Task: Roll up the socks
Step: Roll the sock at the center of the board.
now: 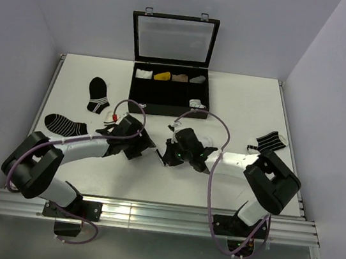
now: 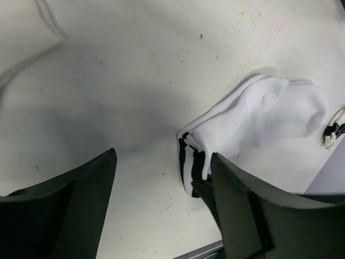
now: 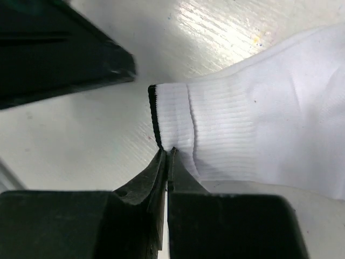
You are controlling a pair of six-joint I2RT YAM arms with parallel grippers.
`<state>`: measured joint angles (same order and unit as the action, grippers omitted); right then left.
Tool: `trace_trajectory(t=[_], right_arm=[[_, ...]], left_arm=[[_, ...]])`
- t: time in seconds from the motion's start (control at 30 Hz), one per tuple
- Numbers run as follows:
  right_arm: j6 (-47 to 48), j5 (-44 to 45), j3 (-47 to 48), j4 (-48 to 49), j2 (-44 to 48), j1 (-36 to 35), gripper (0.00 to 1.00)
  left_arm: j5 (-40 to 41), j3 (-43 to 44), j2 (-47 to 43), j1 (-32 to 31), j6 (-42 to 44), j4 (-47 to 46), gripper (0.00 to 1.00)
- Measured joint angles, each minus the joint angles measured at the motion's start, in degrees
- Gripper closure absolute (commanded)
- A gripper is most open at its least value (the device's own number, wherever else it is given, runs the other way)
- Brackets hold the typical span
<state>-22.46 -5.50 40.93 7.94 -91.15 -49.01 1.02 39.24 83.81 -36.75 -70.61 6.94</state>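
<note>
Gripping plain sock (image 3: pixel 259 124) by cuff, right pincer (image 3: pixel 168 154) clamped; left pincer (image 2: pixel 163 162) spread

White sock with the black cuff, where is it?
The white sock lies mid-table, below the black box in the top view, cuff pinched in the right hand.

On inspection I read no text, label, brand, number or sign anywhere in my three views: none on the sock (image 3: pixel 259 124), none on the box (image 1: pixel 177 18), none on the table (image 1: pixel 241 100).
</note>
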Motion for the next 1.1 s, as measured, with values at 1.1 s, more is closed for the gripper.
trace_trajectory(t=[1.1], right_arm=[[-19.45,-42.42,-5.25,26.23,-15.04,19.56,0.99]], left_arm=[[-1.84,-4.09,4.52,-3.37,-2.40,-15.23,0.44]])
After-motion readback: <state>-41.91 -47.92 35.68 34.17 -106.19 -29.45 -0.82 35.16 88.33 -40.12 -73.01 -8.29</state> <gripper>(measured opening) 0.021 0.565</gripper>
